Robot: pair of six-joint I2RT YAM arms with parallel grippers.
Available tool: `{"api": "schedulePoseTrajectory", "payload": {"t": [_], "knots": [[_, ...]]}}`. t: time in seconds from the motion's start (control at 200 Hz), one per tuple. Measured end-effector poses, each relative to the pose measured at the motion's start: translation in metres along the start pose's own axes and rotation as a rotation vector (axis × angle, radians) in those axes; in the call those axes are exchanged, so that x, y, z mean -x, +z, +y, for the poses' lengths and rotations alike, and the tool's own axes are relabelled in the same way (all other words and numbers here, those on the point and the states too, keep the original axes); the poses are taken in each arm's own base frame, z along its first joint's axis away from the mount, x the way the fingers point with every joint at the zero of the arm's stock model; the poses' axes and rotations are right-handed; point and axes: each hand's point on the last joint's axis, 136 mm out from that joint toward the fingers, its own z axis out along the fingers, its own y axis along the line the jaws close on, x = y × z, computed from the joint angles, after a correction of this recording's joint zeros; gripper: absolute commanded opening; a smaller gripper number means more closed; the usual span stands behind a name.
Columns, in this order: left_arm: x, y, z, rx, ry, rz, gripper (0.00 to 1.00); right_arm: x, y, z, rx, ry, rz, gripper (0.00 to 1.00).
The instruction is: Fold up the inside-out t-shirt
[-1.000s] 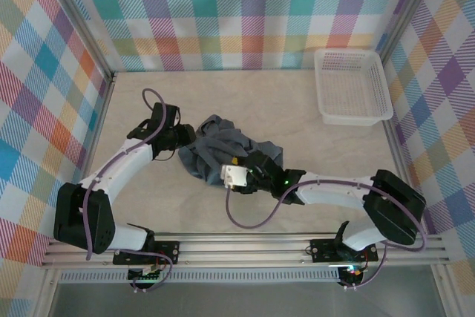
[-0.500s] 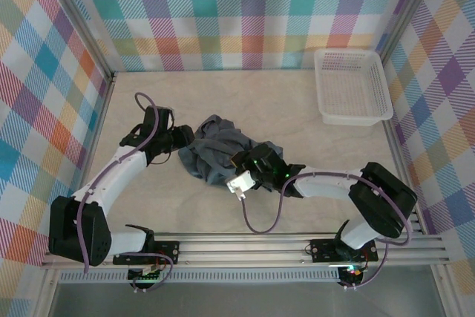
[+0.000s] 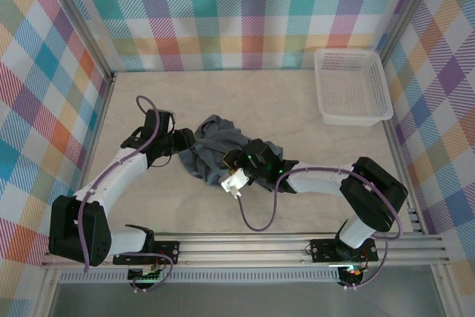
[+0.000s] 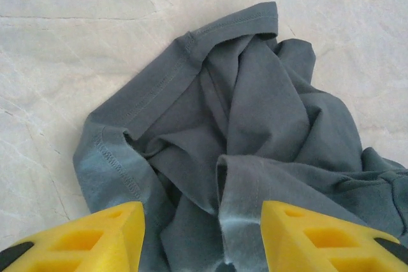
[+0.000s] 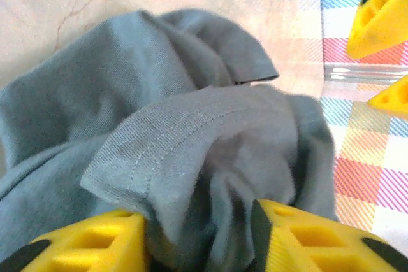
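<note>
The inside-out t-shirt (image 3: 215, 142) lies crumpled in a dark grey heap at the middle of the table. My left gripper (image 3: 184, 139) is at the heap's left edge. In the left wrist view it (image 4: 203, 240) stands open, its yellow fingers wide apart over folds of the t-shirt (image 4: 255, 113) near a stitched hem. My right gripper (image 3: 236, 159) is at the heap's near right side. In the right wrist view it (image 5: 201, 240) is closing on a bunched fold of the t-shirt (image 5: 191, 132), with fabric pressed against both fingers.
A white mesh basket (image 3: 352, 87) stands at the back right, well away from the shirt. Checked walls enclose the table on three sides. Bare marbled tabletop (image 3: 297, 109) lies behind the heap and to both sides of it. The left gripper's yellow fingers (image 5: 376, 17) show beyond the heap.
The right gripper has moved left into the heap and narrowed onto a fold. The left gripper has shifted slightly towards the shirt's left edge and widened a little.
</note>
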Motion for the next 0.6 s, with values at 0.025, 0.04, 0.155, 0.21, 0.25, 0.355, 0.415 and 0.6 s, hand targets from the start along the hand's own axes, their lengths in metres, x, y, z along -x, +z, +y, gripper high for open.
{"api": "schedulePoseTrajectory", "payload": {"t": [0.025,0.04,0.155,0.21,0.25,0.355,0.415,0.6], "knots": [[0.000,0.000,0.000,-0.001,-0.001,0.000,0.51,0.002,0.000,-0.001,-0.002,-0.001,-0.006,0.42],[0.000,0.000,0.000,-0.002,0.000,0.000,0.51,0.003,0.000,-0.001,-0.003,-0.002,-0.008,0.42],[0.002,0.000,-0.002,-0.009,-0.003,-0.006,0.51,0.006,0.000,-0.001,-0.003,-0.004,-0.022,0.43],[0.003,-0.001,-0.003,-0.013,-0.002,-0.012,0.51,0.008,0.000,-0.001,-0.002,-0.004,-0.030,0.42],[0.004,-0.001,-0.003,-0.015,-0.001,-0.016,0.51,0.010,0.000,-0.001,-0.002,-0.002,-0.037,0.41],[0.003,-0.002,-0.003,-0.018,0.000,-0.020,0.51,0.015,0.000,0.000,0.000,0.005,-0.061,0.25],[0.003,-0.002,-0.003,-0.017,0.000,-0.019,0.52,0.018,0.000,0.000,0.002,0.014,-0.076,0.12],[0.002,-0.002,-0.002,-0.015,-0.001,-0.017,0.52,0.029,-0.002,-0.006,0.014,0.090,-0.122,0.00]]}}
